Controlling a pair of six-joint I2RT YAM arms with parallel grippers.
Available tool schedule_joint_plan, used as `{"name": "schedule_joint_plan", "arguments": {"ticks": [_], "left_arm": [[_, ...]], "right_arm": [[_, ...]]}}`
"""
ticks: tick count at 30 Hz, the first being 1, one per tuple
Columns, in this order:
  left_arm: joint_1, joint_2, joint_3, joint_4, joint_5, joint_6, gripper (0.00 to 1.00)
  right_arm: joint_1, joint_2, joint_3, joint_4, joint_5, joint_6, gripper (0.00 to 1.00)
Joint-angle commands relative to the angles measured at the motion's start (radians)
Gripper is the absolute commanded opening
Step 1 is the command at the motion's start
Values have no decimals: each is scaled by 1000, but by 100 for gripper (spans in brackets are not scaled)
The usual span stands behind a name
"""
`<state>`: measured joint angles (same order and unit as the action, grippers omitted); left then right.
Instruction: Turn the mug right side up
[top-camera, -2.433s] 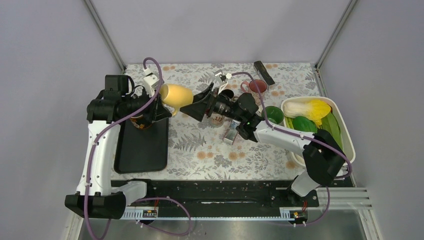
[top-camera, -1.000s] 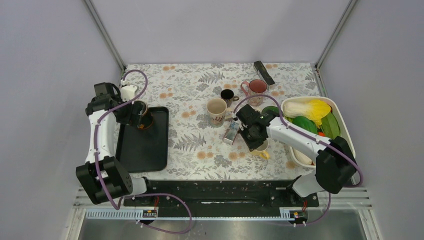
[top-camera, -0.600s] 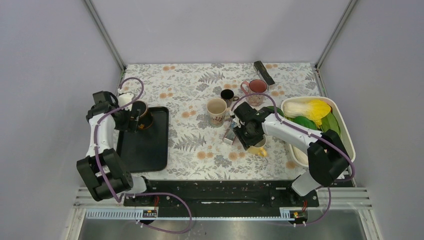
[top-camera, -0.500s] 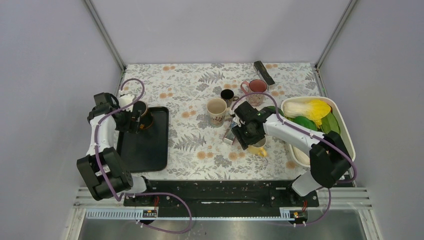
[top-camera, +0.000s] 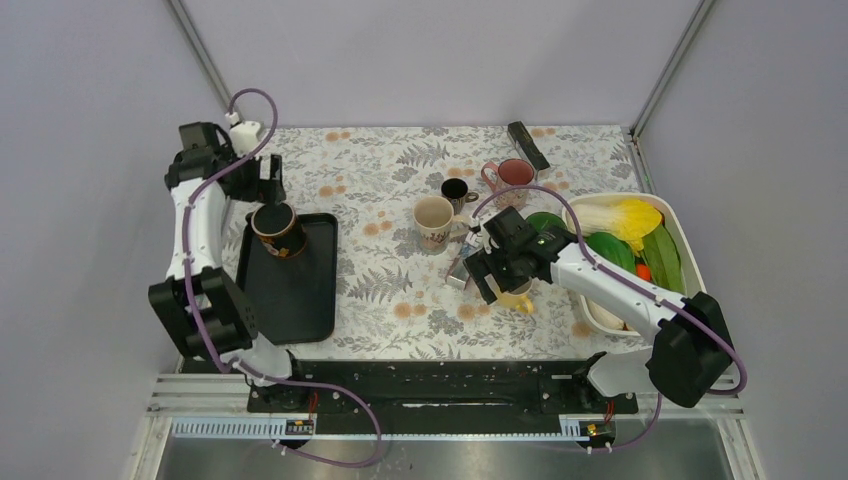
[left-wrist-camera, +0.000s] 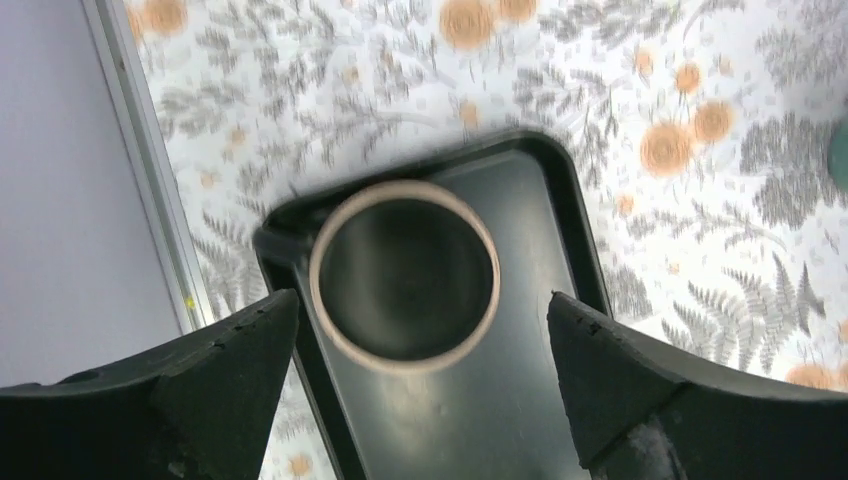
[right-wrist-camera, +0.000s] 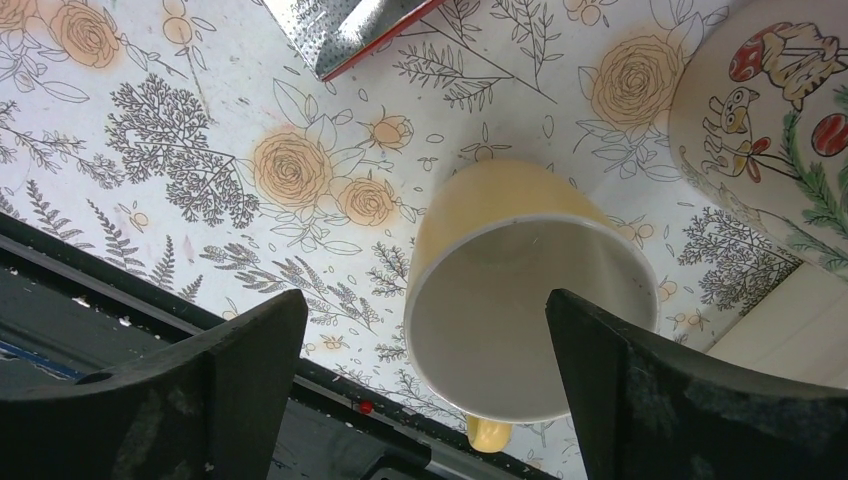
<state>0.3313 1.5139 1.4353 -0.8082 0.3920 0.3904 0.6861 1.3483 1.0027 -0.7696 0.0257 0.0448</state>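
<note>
L arm first: the left pincer (left-wrist-camera: 422, 300) has pulled back toward the table's (top-camera: 390, 290) 10 o'clock corner. Its jaws are spread wide and empty, clear of the brown mug (top-camera: 277, 228). That mug stands mouth-up at the 12 o'clock end of the black tray (top-camera: 285, 300), same spot as half a sec ago. R side: the right pincer (right-wrist-camera: 425, 295) has come down, jaws apart w/ nothing between them. It hangs over the yellow mug (top-camera: 517, 297), which is at approx 4 o'clock on the table, just beside the white veg basin (top-camera: 690, 260). The wrist cam looks into its white inside, so it's rim-up w/ base on the cloth. Judgement: flip looks done, only arm retreat left.
</note>
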Motion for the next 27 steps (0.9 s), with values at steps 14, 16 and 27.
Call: {"name": "schedule_joint_plan", "arguments": {"ticks": [14, 16, 27], "left_arm": [[49, 518, 506, -68, -258, -40, 89], [42, 556, 529, -62, -296, -27, 89], [39, 441, 262, -60, -295, 134, 86]], "right_arm": [[-5, 0, -16, 46, -20, -22, 99], [-6, -5, -16, 48, -22, -24, 99], [-6, -14, -25, 51, -23, -26, 99]]}}
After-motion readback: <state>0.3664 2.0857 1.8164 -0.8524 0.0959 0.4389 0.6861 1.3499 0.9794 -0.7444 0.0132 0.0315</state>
